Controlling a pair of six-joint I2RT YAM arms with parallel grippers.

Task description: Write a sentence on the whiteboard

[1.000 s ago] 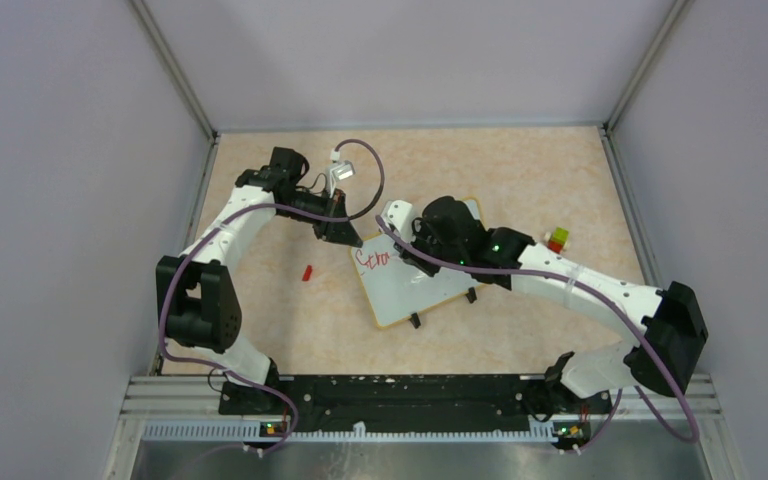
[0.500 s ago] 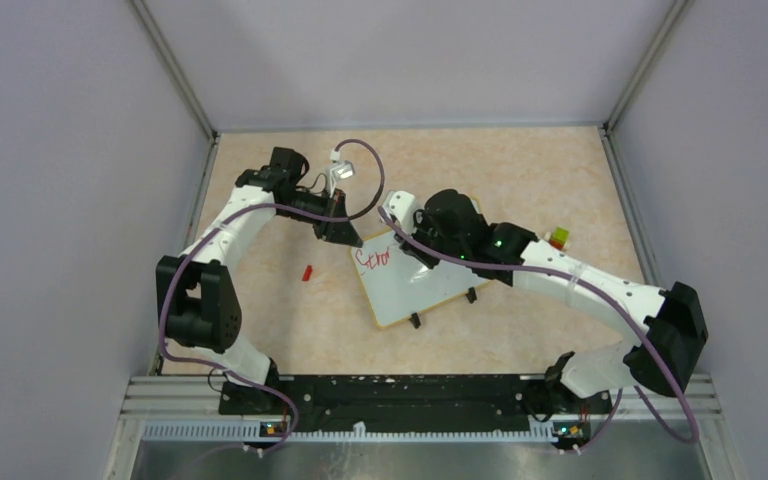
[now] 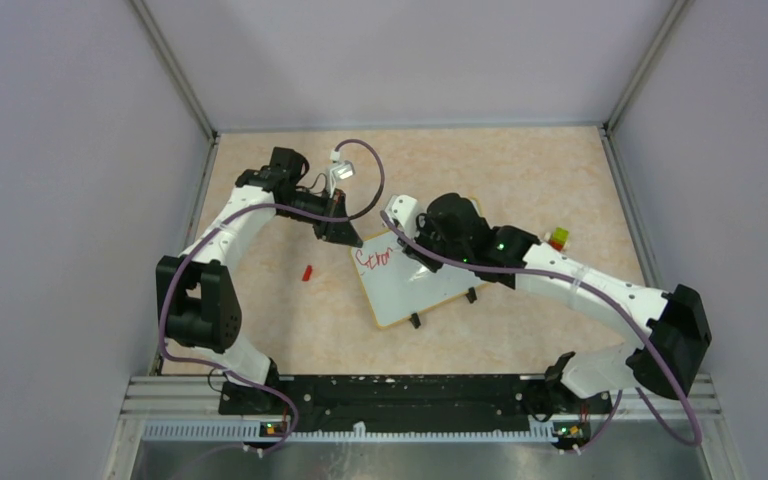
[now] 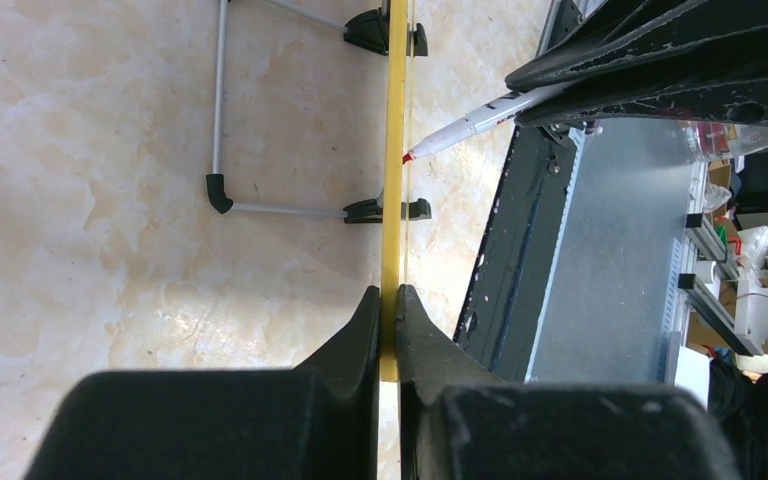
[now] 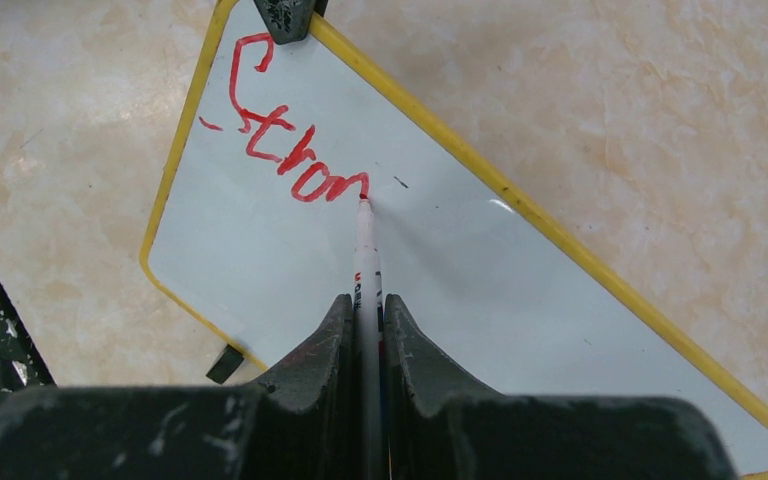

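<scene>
The whiteboard (image 3: 410, 285) stands tilted on the table, white with a yellow rim (image 5: 520, 200). Red handwriting on it reads "Stron" (image 5: 285, 150), the start of the sentence; it also shows in the top view (image 3: 372, 257). My right gripper (image 5: 365, 305) is shut on a white marker (image 5: 364, 250) whose red tip touches the board at the end of the "n". My left gripper (image 4: 388, 295) is shut on the board's yellow edge (image 4: 396, 150) at its far left corner, also seen from above (image 3: 345, 235). The marker (image 4: 470, 122) shows in the left wrist view too.
A small red marker cap (image 3: 307, 272) lies on the table left of the board. A small yellow-green and red block (image 3: 557, 240) sits to the right of the board. Two black clip feet (image 3: 415, 320) stand on the board's near edge. Grey walls enclose the table.
My right gripper has moved the marker rightward along the board, and the red writing has grown by a letter or two. The left gripper has held still on the rim.
</scene>
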